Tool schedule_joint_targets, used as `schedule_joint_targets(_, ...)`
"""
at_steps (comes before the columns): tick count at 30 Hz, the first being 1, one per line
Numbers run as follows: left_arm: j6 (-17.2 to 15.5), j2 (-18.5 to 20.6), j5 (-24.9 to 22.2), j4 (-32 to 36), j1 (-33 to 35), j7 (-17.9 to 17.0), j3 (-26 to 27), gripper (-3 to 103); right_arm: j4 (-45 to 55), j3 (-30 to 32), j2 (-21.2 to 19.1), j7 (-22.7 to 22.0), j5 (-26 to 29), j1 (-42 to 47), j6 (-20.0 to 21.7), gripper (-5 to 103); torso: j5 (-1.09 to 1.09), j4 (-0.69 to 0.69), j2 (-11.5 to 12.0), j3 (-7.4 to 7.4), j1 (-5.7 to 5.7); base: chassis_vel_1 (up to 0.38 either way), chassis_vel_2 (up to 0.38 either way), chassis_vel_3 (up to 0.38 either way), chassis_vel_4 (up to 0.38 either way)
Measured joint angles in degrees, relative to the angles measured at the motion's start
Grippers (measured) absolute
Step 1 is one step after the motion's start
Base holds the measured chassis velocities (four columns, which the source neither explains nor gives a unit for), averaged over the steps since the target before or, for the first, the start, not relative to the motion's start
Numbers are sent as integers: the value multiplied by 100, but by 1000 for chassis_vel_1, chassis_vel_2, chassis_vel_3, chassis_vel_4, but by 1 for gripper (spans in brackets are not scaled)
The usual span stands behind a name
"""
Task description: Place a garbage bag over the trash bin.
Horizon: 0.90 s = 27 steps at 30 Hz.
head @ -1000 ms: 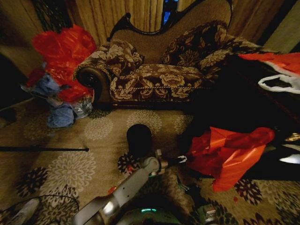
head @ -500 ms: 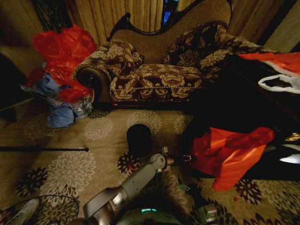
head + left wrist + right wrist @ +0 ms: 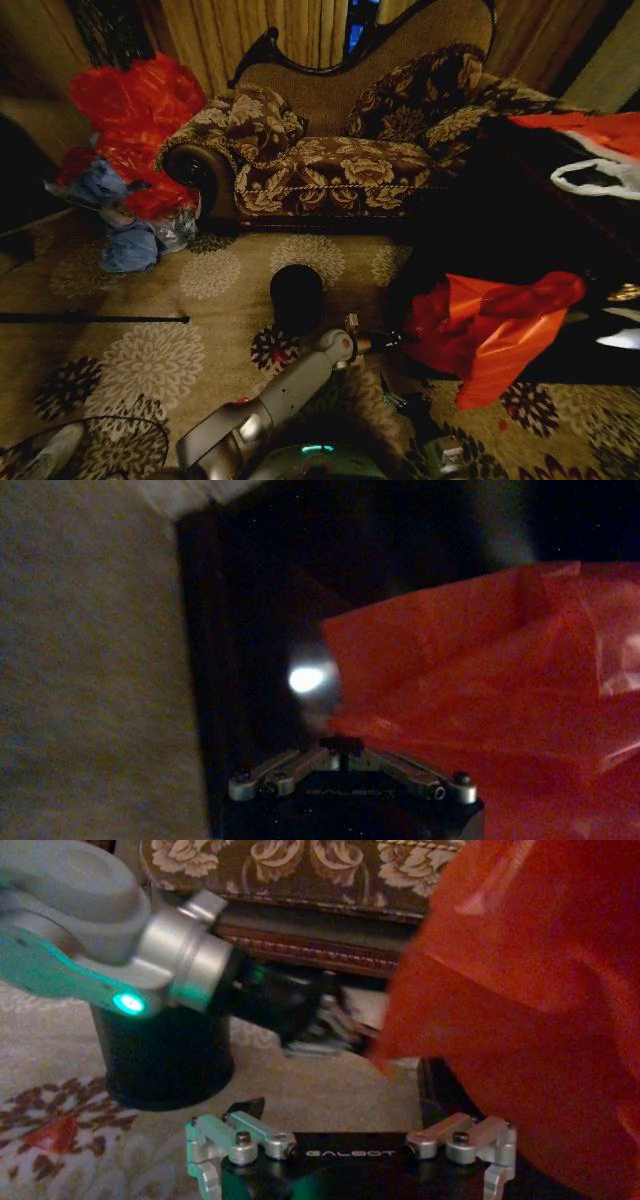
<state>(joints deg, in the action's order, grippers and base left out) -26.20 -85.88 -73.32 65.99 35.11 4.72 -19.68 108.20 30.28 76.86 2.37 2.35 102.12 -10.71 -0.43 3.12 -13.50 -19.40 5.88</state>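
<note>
Reaching rightward, the left tool [image 3: 397, 340] meets the lower edge of the garbage bag [image 3: 487, 325], which hangs off the dark desk [image 3: 520, 200]; it grips the edge. The right tool [image 3: 350, 1147] waits open below the bag. The trash bin [image 3: 297, 297] stands bare on the carpet [image 3: 150, 300], well apart from the bag. Pickup looks unfinished; carrying and lining remain.

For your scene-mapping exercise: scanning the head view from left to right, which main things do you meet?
Big red sacks → trash bin → left gripper → garbage bag.
</note>
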Motion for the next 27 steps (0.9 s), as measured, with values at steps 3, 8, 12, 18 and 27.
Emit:
schedule_joint_targets(3, -88, 267, -4, 375, 55, -176, 221, 0, -9, 9, 17, 7, -20, -4, -21, 100, -1, 1, 0, 0, 0, 0, 0, 0, 0)
schedule_joint_targets(8, -297, 1143, 88, 1561, 420, -581, 893, 0, 1, 48, 46, 48, -11, 14, -96, 100, -2, -1, -1, 0, 0, 0, 0, 0, 0)
schedule_joint_targets(12, -357, 1623, 82, 2384, 768, -789, 1412, 0, 1, 67, 44, 78, 29, 28, -147, 100, -2, -1, -1, 0, 0, 0, 0, 0, 0)
schedule_joint_targets(18, -285, 2617, 249, 3227, 1295, -942, 2253, 0, -12, 52, 38, 147, 76, 25, -205, 100, -1, -1, -1, 1, 0, 0, 0, 0, 0)
schedule_joint_targets(27, 22, 3535, 352, 3948, 1337, -873, 2572, 0, 243, 32, -67, 132, 231, -4, -240, 100, 0, -2, -1, 1, 0, 0, 0, 0, 0)
